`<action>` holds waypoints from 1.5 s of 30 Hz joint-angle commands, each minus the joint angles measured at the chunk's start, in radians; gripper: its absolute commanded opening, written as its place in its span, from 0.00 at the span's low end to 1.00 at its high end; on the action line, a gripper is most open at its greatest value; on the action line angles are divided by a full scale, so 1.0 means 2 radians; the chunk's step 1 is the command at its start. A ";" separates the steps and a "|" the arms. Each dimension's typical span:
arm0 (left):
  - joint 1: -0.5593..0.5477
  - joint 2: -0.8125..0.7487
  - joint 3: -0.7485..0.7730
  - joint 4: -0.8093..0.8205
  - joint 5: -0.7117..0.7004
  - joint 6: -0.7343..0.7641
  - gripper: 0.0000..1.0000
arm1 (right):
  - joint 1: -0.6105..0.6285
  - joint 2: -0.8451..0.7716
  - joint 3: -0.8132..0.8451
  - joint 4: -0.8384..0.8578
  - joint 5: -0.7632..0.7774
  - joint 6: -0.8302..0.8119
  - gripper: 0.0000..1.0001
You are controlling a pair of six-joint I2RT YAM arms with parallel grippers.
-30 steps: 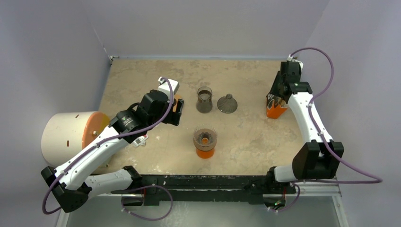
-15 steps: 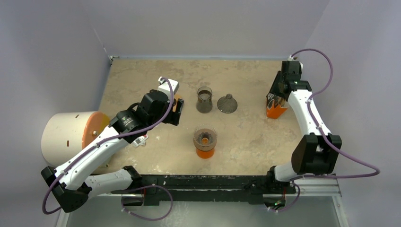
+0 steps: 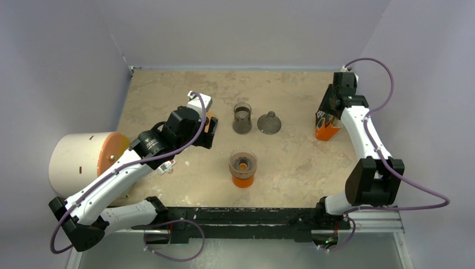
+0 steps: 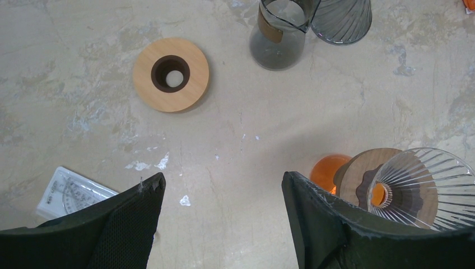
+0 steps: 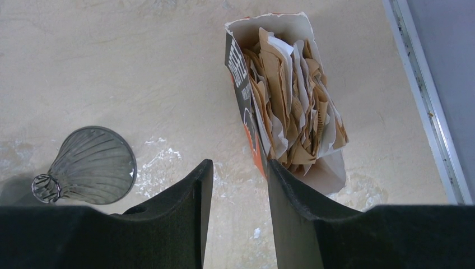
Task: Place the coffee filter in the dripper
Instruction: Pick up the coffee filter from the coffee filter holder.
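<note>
Right pincer: narrowly parted, empty, hovering over black-and-orange packet. Tan paper coffee filters: sitting crammed inside, well apart from clear ribbed glass dripper. Left pincer: gaping wide, empty. Risk: pinching several filters together, or toppling packet.

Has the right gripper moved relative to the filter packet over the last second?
Hardly. In the top view, the right gripper has kept almost the same place over the packet, which has stayed put.
</note>
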 commanded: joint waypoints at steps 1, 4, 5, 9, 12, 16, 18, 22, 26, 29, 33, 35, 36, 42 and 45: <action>0.003 0.000 -0.003 0.016 -0.007 0.006 0.75 | -0.002 0.003 0.021 0.012 0.006 0.004 0.43; 0.003 0.001 -0.003 0.016 -0.007 0.006 0.75 | -0.002 0.006 0.020 0.013 0.013 0.004 0.43; 0.003 0.001 -0.003 0.016 -0.007 0.006 0.75 | -0.002 0.006 0.021 0.013 0.015 0.004 0.43; 0.003 0.001 -0.003 0.017 -0.007 0.006 0.75 | -0.002 0.008 0.018 0.015 0.015 0.005 0.43; 0.003 0.001 -0.003 0.017 -0.007 0.006 0.75 | -0.002 0.008 0.014 0.016 0.019 0.004 0.43; 0.003 0.002 -0.003 0.017 -0.007 0.006 0.75 | -0.002 0.009 0.013 0.016 0.023 0.003 0.43; 0.003 0.002 -0.003 0.017 -0.007 0.006 0.75 | -0.002 0.010 0.013 0.016 0.025 0.003 0.43; 0.003 0.001 -0.003 0.017 -0.007 0.006 0.75 | -0.003 0.011 0.012 0.015 0.031 0.003 0.43; 0.003 0.001 -0.003 0.017 -0.007 0.006 0.75 | -0.002 0.012 0.009 0.016 0.036 0.003 0.42; 0.003 0.000 -0.003 0.017 -0.007 0.006 0.75 | -0.002 0.014 0.007 0.018 0.034 0.004 0.42; 0.003 0.001 -0.004 0.016 -0.008 0.007 0.75 | -0.003 0.015 0.006 0.020 0.037 0.005 0.42; 0.003 0.001 -0.004 0.017 -0.008 0.006 0.75 | -0.003 0.017 0.007 0.021 0.037 0.005 0.42; 0.003 0.001 -0.003 0.016 -0.008 0.006 0.75 | -0.003 0.018 0.008 0.021 0.037 0.005 0.42; 0.003 0.001 -0.004 0.016 -0.009 0.006 0.75 | -0.002 0.022 0.007 0.024 0.037 0.006 0.39; 0.003 0.002 -0.004 0.016 -0.009 0.007 0.75 | -0.003 0.023 0.004 0.025 0.041 0.007 0.39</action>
